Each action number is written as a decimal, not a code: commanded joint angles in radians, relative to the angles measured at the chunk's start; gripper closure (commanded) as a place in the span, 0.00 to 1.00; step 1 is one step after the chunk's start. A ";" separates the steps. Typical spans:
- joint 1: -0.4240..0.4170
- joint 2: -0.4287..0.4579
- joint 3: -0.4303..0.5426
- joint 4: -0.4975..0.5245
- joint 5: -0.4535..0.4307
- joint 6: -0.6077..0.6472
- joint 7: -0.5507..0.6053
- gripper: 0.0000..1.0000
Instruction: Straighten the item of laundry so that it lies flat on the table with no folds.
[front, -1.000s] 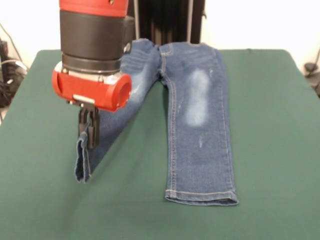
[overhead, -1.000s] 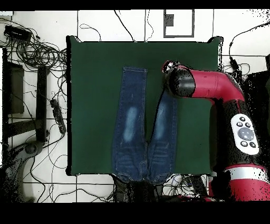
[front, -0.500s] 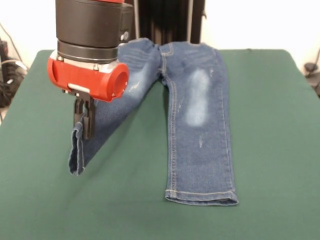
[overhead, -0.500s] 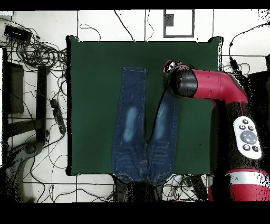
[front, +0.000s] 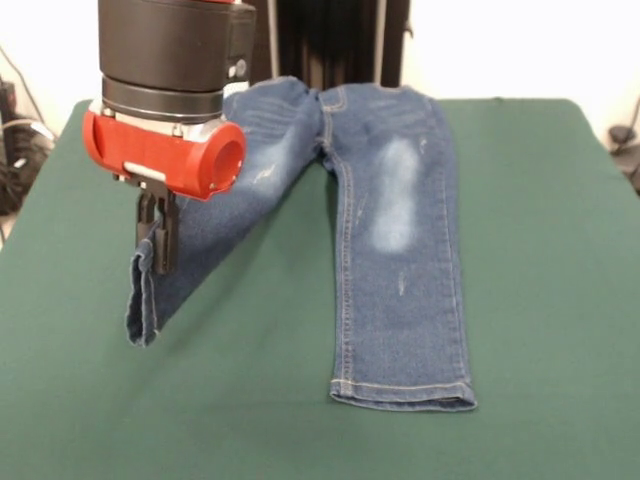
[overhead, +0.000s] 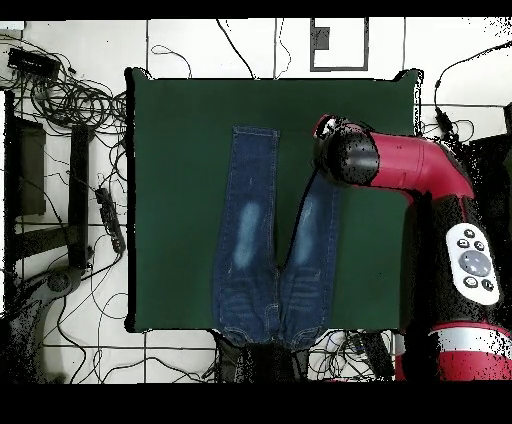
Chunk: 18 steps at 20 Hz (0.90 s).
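The tool (front: 157, 238) pinches one leg's hem of the blue jeans (front: 397, 240), lifting it off the green desk (front: 540, 300); the other leg lies flat.

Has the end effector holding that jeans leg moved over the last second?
Yes. In the front view the end effector, shut on the jeans leg, has shifted left toward the table edge, away from the flat leg.

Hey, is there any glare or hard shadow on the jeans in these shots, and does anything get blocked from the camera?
Front view: light is soft and even, with no glare; the jeans cast only a faint shadow on the table under the leg held up by the gripper. Overhead view: also evenly lit, but the arm hides that leg's end and the gripper.
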 joint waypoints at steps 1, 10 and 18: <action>0.061 0.010 0.036 0.031 0.060 -0.016 0.123 1.00; 0.098 0.017 0.005 0.022 0.058 -0.016 0.153 1.00; 0.131 0.068 0.000 0.005 0.083 -0.051 0.182 1.00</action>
